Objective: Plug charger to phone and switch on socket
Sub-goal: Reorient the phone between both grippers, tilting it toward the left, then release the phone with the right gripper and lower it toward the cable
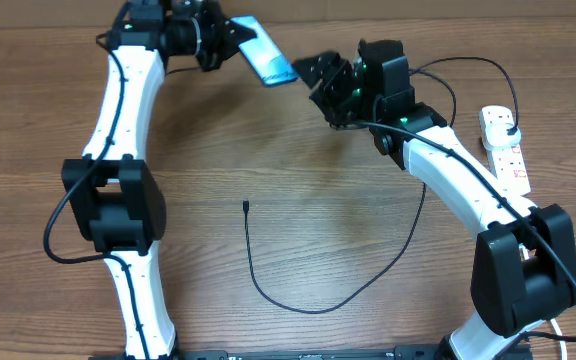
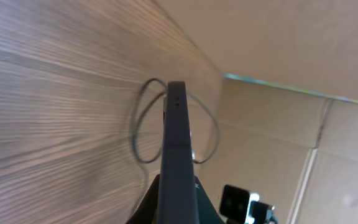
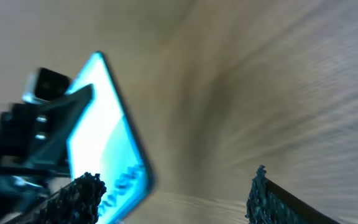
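Your table (image 1: 298, 190) is bare wood, with the two arms reaching toward its far edge. The left arm (image 1: 118, 110) bends in from the left and the right arm (image 1: 458, 170) from the right. The socket (image 1: 505, 148) lies at the right edge, just beside the right arm, with a white plug (image 1: 509, 127) on its far end.

Your left hand (image 1: 230, 38) is clamped on the phone (image 1: 266, 52), which it holds off the table, tilted, with the screen lit. The left wrist view shows the phone (image 2: 178, 155) edge-on.

Your right hand (image 1: 318, 75) is just beside the phone's lower corner. Its fingers (image 3: 82, 193) are spread wide with nothing between them.

The charger (image 1: 308, 300) curves loosely across the middle of the table. Its connector tip (image 1: 245, 207) lies free, well apart from the phone.
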Action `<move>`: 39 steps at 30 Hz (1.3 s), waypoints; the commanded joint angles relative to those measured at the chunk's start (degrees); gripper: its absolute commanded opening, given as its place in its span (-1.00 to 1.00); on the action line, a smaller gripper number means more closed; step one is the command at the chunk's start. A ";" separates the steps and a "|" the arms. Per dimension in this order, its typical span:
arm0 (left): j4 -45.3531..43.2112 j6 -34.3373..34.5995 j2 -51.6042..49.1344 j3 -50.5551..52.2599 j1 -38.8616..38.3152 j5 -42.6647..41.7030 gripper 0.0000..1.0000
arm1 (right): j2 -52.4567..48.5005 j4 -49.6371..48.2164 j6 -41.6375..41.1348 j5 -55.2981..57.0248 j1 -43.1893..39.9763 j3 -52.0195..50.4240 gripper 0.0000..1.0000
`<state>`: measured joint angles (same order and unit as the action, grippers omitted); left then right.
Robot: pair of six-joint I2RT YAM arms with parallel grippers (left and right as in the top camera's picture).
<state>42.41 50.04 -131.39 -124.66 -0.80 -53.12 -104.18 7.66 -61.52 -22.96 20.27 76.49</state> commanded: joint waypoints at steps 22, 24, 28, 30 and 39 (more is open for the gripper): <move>7.23 -13.60 0.15 -1.11 8.81 -8.00 -0.92 | -2.58 25.16 28.98 -1.16 11.93 0.50 0.32; 7.08 -13.62 0.15 -1.11 8.94 -8.00 -0.92 | -3.56 25.62 29.00 -1.14 13.51 0.50 0.25; 7.08 -13.62 0.15 -1.11 9.03 -8.00 -0.91 | -6.40 25.92 29.11 -1.01 17.53 0.50 0.22; 7.10 -13.62 0.15 -1.11 9.05 -8.04 -0.92 | -7.96 26.18 30.23 -0.87 18.84 0.50 0.18; 7.10 -13.62 0.15 -1.11 9.03 -8.07 -0.91 | -18.51 37.55 34.84 1.77 23.30 12.72 0.08</move>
<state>49.76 37.06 -131.39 -124.66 8.25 -58.33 -120.75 43.90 -29.76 -23.05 42.22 84.31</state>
